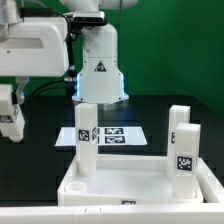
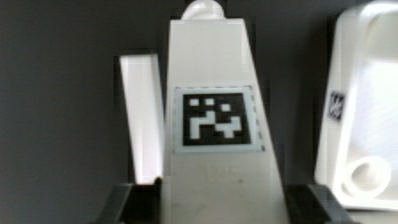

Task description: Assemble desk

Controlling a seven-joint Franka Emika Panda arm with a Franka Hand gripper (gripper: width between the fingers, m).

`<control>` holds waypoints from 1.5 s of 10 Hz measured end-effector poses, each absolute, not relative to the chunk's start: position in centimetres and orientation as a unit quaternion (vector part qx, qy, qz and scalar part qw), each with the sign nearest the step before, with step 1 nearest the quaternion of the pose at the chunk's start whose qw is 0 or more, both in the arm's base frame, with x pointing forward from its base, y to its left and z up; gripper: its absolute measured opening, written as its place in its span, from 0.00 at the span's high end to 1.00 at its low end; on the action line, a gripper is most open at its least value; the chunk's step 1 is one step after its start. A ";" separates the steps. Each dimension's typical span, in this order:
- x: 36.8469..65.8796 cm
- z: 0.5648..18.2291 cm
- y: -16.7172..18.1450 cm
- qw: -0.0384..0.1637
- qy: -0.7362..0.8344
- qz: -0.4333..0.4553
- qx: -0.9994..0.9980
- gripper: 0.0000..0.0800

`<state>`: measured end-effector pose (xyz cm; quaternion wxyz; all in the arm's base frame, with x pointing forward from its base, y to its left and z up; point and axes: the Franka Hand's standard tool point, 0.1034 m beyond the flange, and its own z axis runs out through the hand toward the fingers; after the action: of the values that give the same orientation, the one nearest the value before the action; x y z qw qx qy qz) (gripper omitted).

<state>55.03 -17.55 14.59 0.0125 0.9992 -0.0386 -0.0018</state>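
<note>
Desk leg (image 2: 217,110) between fingers (image 2: 146,199) (tagged)

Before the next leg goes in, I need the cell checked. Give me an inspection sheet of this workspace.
Surface: black table; the marker board lies flat behind the desk top.
Job's things: white desk top with raised rim, nearest the camera. Three legs stand upright at it: left leg, rear right leg, front right leg. The held leg, tagged, is in the gripper.
Clutter: nothing seen.
Grippers: gripper at the exterior view's left edge, fingers closed against the held leg.
Cables: black cables along the robot arm.
Surroundings: robot base behind the table; green backdrop.
</note>
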 end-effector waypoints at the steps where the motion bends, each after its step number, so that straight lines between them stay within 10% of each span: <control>1: 55.1 14.7 -17.8 0.021 -0.038 0.029 0.999 0.64; 6: 59.8 20.2 -11.2 0.017 -0.102 0.231 0.968 0.64; 10: 58.9 19.2 -11.6 0.036 -0.095 0.244 0.965 0.64; 15: 60.4 15.7 -3.5 0.004 -0.141 0.245 0.959 0.64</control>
<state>60.37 -3.52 15.71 0.0036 0.9591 -0.1414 0.2451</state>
